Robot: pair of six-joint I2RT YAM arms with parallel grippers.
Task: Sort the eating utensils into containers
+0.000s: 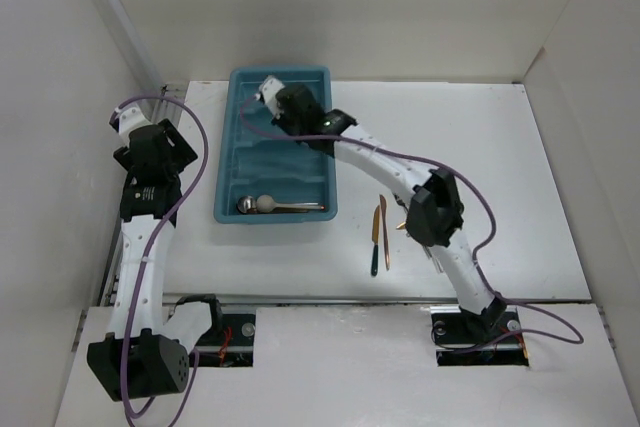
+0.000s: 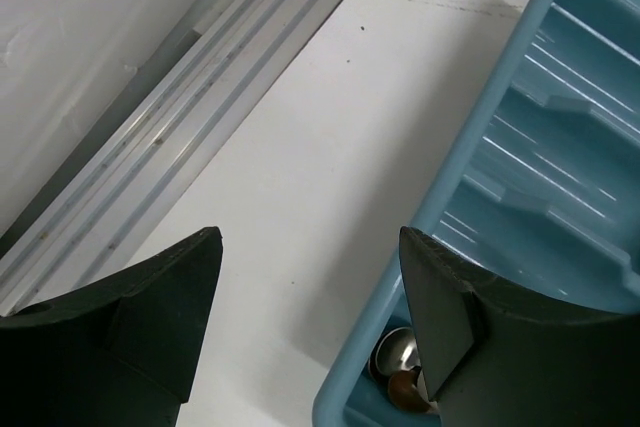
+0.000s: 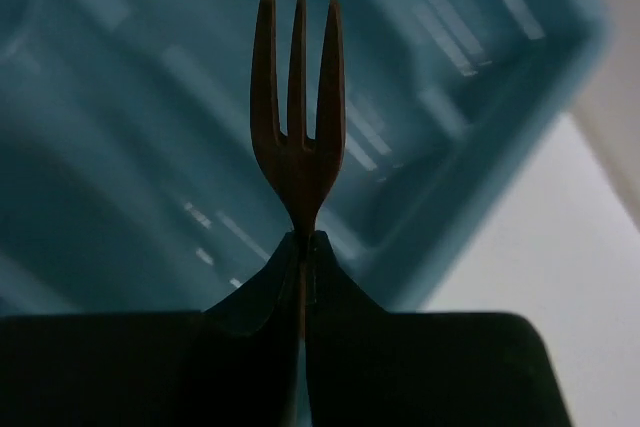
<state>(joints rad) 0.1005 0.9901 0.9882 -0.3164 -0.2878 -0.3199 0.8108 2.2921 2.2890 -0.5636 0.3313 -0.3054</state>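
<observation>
1. Where the right gripper (image 3: 302,239) hangs over the far end of the tray (image 1: 280,75), its jaws are clenched on a copper fork (image 3: 298,137), with the tines projecting beyond the fingertips.
2. Left gripper (image 2: 310,247): released and holding nothing, just beside the tray's left rim.
3. Spoons (image 1: 262,205) lie in the tray's near end; loose utensils (image 1: 378,232) lie right of the tray.

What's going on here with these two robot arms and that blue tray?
The robot is sorting cutlery into a teal tray. Its right gripper is shut on a copper fork, held over the tray's far end. The left gripper is open and empty, hovering above the table beside the tray's left side. A couple of spoons already lie at the tray's near end, and a few utensils wait on the table to its right.
</observation>
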